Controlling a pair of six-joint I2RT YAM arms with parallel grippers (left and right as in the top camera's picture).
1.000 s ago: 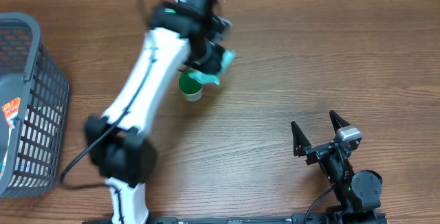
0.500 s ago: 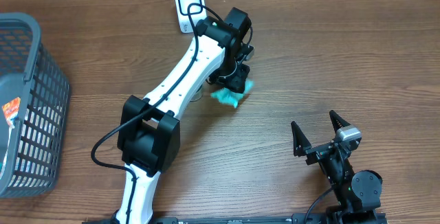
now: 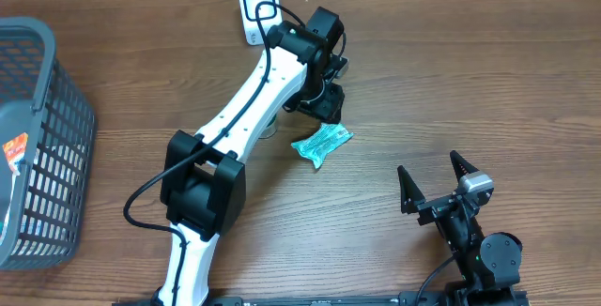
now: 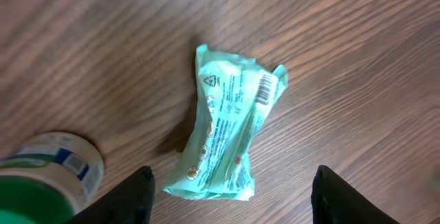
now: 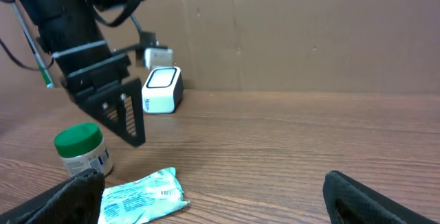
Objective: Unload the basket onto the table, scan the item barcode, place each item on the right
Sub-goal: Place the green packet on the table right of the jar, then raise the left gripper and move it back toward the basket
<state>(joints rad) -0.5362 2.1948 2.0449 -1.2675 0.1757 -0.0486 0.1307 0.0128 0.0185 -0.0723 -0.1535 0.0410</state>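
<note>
Packet [image 3: 321, 144], teal and crinkled, lies flat on worktop [image 3: 488, 81] near the middle, held by nothing. Left wrist view: printed side up, barcode [image 4: 265, 90] showing near one end of packet [image 4: 230, 131].

Left gripper [image 3: 324, 104] hangs just above the packet, at its far side. Jaws apart, nothing between them; in the wrist view both fingers [image 4: 130, 196] stand either side of the packet's near end without touching it. From the right wrist camera the left gripper [image 5: 117, 114] points down, tips clear of the packet [image 5: 141, 195].

Scanner [image 3: 255, 10], a small white box, stands at the far edge of the worktop, beyond the left arm and well apart from the packet. Also seen from the right wrist [image 5: 161, 90].

Jar [image 5: 82, 148], green lid and white body, stands upright near the packet, not touching it. Left wrist view shows the jar [image 4: 41, 183] at the lower left corner.

Right gripper [image 3: 434, 186] sits at the near right of the worktop, jaws wide apart and empty, well apart from the packet.

Basket [image 3: 38, 137], grey mesh, at the left edge.
</note>
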